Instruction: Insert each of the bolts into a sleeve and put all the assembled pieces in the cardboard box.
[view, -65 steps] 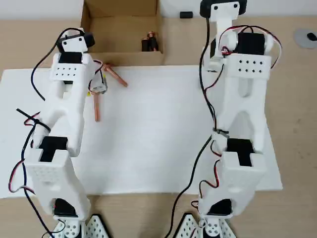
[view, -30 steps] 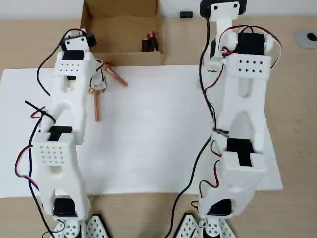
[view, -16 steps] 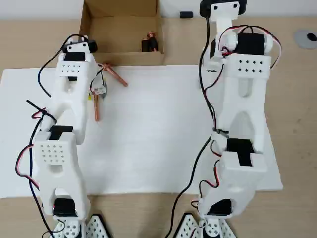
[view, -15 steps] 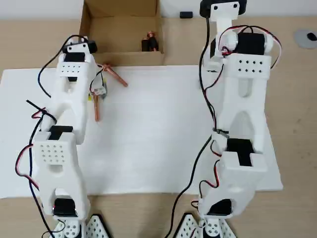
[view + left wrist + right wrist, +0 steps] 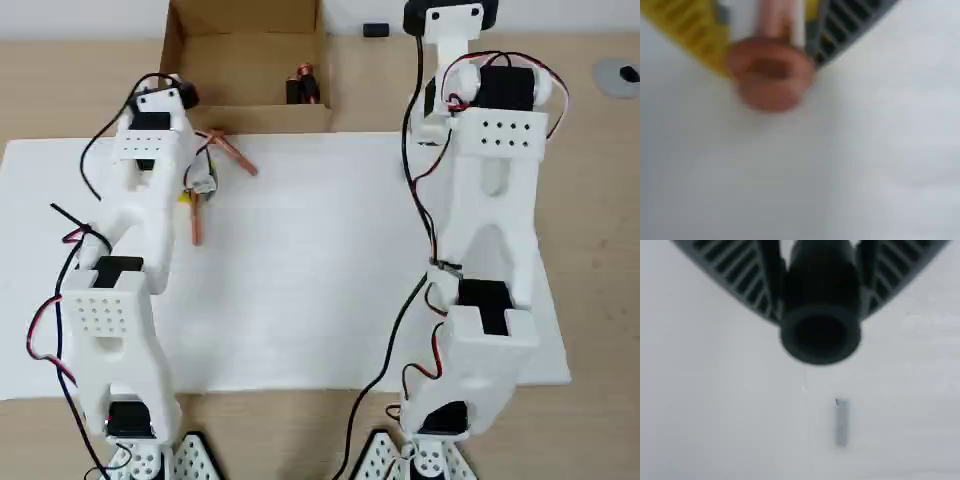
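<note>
Copper bolt (image 5: 771, 80) sits in left fingers (image 5: 850, 25), sleeve (image 5: 820, 335) in right fingers (image 5: 730, 280).

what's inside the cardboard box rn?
Copper-and-dark assembled pieces lie by the right wall of the cardboard box. The floor strip behind its near wall is hidden.

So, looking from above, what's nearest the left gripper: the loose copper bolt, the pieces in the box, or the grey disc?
1. The loose copper bolt, right beside the left gripper.
2. The pieces, farther back in the cardboard box.
3. The grey disc, far right.
</note>
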Robot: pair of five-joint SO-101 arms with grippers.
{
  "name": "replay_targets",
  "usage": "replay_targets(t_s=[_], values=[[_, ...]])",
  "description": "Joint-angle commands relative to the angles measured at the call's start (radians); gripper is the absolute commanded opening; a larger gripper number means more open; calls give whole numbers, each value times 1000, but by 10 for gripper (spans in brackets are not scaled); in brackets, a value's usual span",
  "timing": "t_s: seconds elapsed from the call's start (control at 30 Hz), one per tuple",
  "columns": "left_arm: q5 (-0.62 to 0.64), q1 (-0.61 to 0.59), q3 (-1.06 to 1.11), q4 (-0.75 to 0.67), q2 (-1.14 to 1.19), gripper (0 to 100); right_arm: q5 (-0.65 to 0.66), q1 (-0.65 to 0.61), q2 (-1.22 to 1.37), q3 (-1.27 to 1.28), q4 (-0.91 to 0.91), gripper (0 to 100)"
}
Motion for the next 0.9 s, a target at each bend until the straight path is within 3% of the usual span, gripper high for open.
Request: replay_targets(t_s=[0.0,0.27,0.53,0.67,0.87], values=[[-9,-40,14,-8,1,10,9,15,-71,-10,-11,9],[-9,-29,-166,149,-2,9,9,15,-71,-12,3,9],[-11,-29,-672,486,-2,9,9,8,-81,-12,5,9],[-9,-31,-835,496,-61,5,11,-2,-143,-10,6,9],[-64,51,-845,494,-317,5,69,-96,-351,-7,11,9]])
